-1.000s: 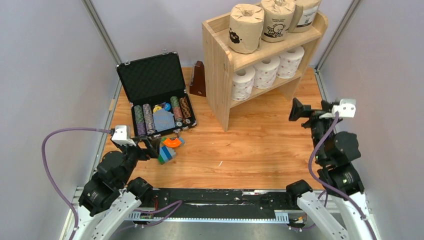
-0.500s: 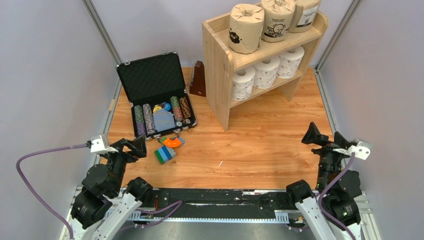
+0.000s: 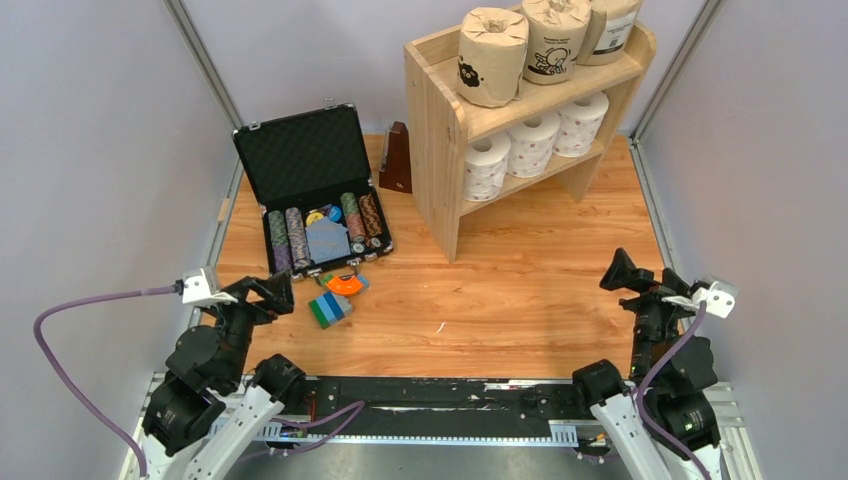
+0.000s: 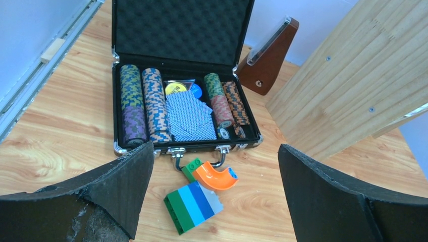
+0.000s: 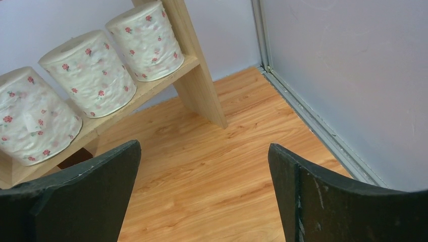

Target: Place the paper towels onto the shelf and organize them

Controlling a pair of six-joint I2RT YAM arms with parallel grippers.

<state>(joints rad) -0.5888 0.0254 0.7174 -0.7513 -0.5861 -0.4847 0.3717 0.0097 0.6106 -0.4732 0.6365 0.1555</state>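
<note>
High near their bases, left tool point(image 3: 275, 291) and right tool point(image 3: 621, 273) hang wide open, empty. Ahead of right tool: shelf point(image 3: 435, 130), three white rolls point(image 3: 533, 143), three kraft rolls point(image 3: 525, 40).

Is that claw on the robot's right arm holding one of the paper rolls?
No, the right end effector is open with nothing between its fingers, and the white rolls sit on the shelf beyond it.

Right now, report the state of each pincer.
Left pincer: open, holding nothing.
Right pincer: open, holding nothing.
</note>
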